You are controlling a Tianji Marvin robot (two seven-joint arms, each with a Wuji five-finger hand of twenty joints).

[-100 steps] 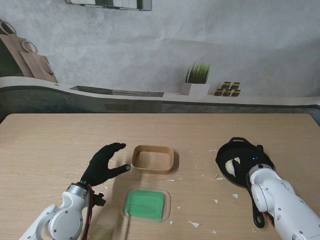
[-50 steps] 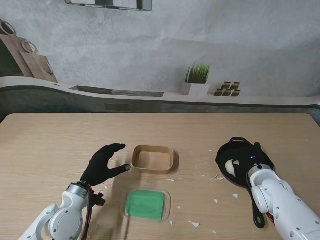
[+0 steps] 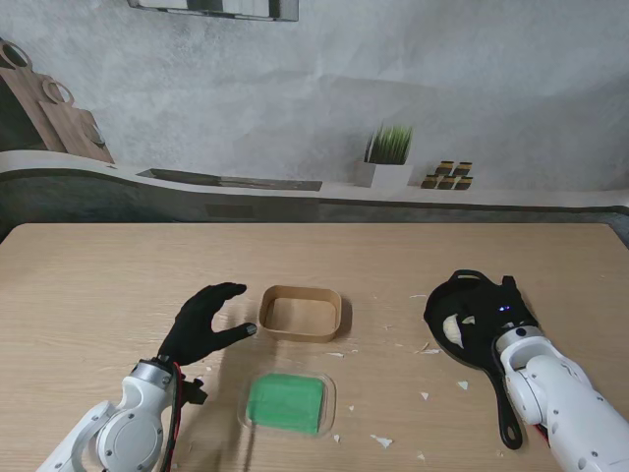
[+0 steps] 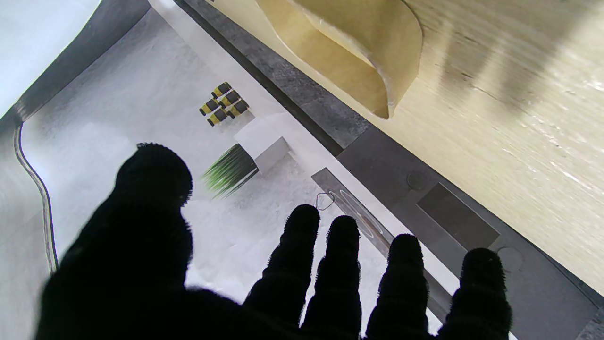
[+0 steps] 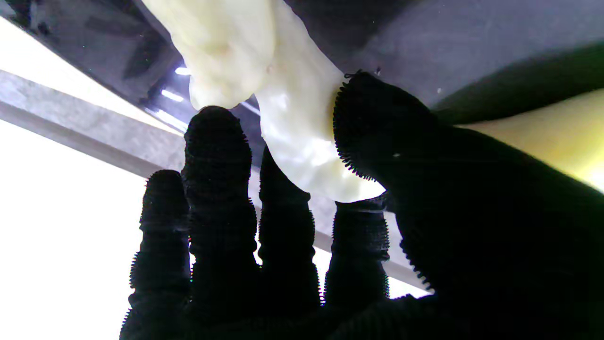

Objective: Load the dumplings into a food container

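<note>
The right hand (image 3: 494, 313) reaches into the pan (image 3: 439, 313), its fingers (image 5: 217, 156) pinching a dumpling (image 5: 302, 137) (left hand (image 3: 201, 324) spread, empty beside the container (image 3: 301, 313)), so lifting it across comes next.

The container (image 3: 302, 313) is the centre; lid (image 3: 286, 402) nearer to me; pan (image 3: 470, 323) with dumplings (image 3: 453, 326) to its right.
</note>
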